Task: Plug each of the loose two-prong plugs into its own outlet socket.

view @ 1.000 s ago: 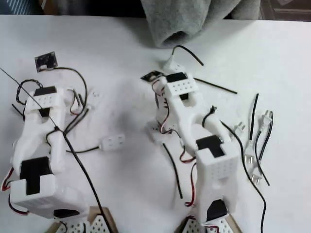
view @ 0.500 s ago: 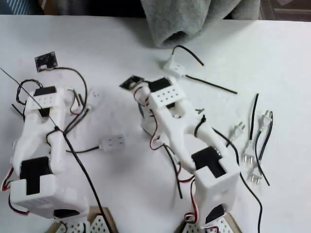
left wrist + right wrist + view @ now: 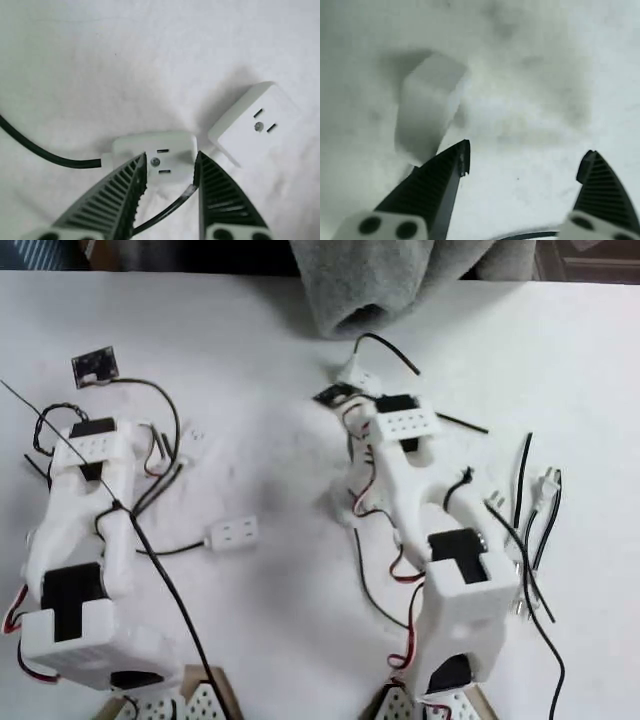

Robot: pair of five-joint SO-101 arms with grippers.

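Plugs (image 3: 546,480) lie loose with their black cords at the worktop (image 3: 250,330) edge beside the right arm, none seated yet. Right pincer (image 3: 528,149) is spread wide and empty, low over the worktop just beside a white block (image 3: 427,107), too blurred to identify, probably the corded socket (image 3: 356,374) beside the right forearm. Left pincer (image 3: 170,156) stands over a second corded socket (image 3: 167,144), with a plain socket block (image 3: 257,122) just beside it; whether it clamps that socket cannot be told. A third corded socket (image 3: 232,531) lies between the two arms. Judged step: fetch a plug with the right arm. Recommended procedure: take one plug by its moulded body, leaving both prongs fully exposed and the cord trailing clear of the neighbouring plugs. Carry it to a free socket, turn the wrist until the prongs line up with the two slots, then press straight along the prong axis. A light socket is likely to slide on the smooth worktop, so have the other arm steady it
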